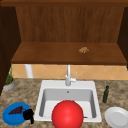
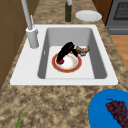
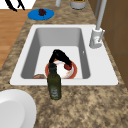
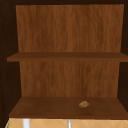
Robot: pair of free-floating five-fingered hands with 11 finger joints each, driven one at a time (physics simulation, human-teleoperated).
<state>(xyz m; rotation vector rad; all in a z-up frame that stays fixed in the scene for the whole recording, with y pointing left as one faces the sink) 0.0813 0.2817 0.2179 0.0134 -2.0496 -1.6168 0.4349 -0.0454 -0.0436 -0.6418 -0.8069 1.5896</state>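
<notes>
- The right hand (image 2: 66, 50) arches over the red bowl (image 2: 67, 62) in the sink (image 2: 25, 67).
- Its fingers (image 2: 60, 58) are pressed together and reach down into the bowl on the tap side.
- In the right side view the same hand (image 3: 59, 56) reaches across the bowl (image 3: 61, 71) from the side away from the tap (image 3: 96, 37).
- The bowl's inside is white and its rim is red. In the front view a red ball covers the sink's front edge.
- A small brown item (image 2: 82, 50) lies in the sink, touching or just beside the bowl on the side away from the tap.
- The left hand (image 1: 28, 115) hangs at the right edge of the blue plate (image 1: 10, 118), left of the sink (image 1: 45, 85).
- Its fingers (image 3: 13, 5) are straight and spread and hold nothing.
- Dark grapes (image 1: 16, 110) lie on the blue plate.
- A dark green bottle (image 1: 106, 94) stands upright on the worktop (image 1: 27, 92), right of the sink.
- A white plate (image 1: 117, 117) lies near the bottle, at the worktop's front right.
- A potted plant (image 1: 9, 82) stands at the worktop's far left.
- A small tan lump (image 4: 84, 104) lies on the lower cabinet shelf (image 4: 50, 108) above the sink.
</notes>
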